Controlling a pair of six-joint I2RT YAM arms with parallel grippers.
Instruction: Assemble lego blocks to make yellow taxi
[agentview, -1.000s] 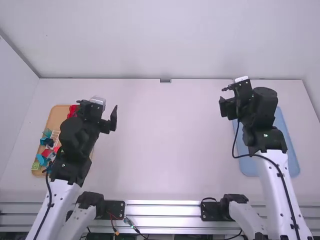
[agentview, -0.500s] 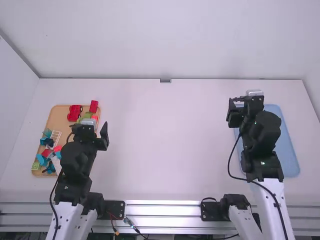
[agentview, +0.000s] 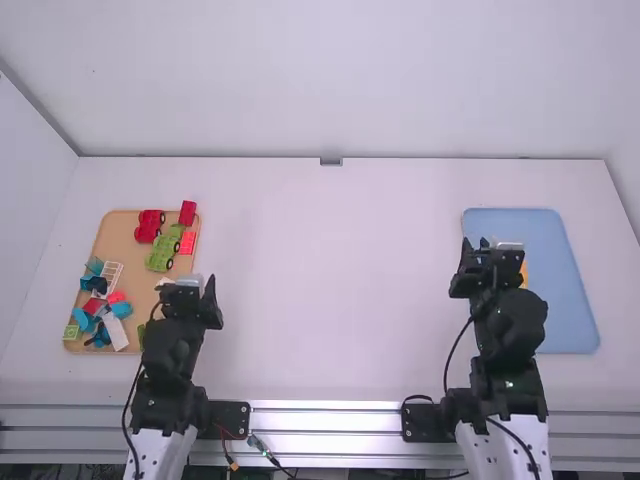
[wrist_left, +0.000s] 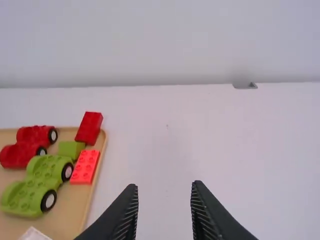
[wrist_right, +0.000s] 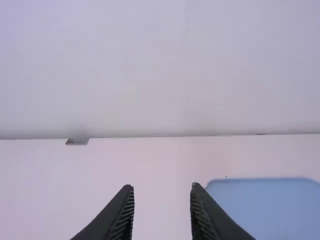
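Note:
My left gripper (agentview: 187, 286) is open over the front right part of the wooden tray (agentview: 113, 226); in the left wrist view the left gripper (wrist_left: 164, 185) has nothing between its fingers. Open and empty too, my right gripper (agentview: 491, 252) stands over the left part of the blue tray (agentview: 570, 315), as the right gripper (wrist_right: 162, 187) shows in its wrist view. A yellow-orange piece (agentview: 524, 272) on the blue tray is partly hidden by the right gripper. The wooden tray holds a green wheeled base (wrist_left: 37, 185), a red wheeled base (wrist_left: 30, 146) and red bricks (wrist_left: 85, 166).
Several blue, white, red and green pieces (agentview: 118, 331) lie jumbled in the wooden tray's front part. A bare stretch of white table (agentview: 335, 290) separates the trays. Behind it rises a white wall, with a small grey block (agentview: 331, 161) at its foot.
Both arms have drawn back toward their bases, uncovering more of the wooden tray and its vehicles at left and the blue tray's far part at right.

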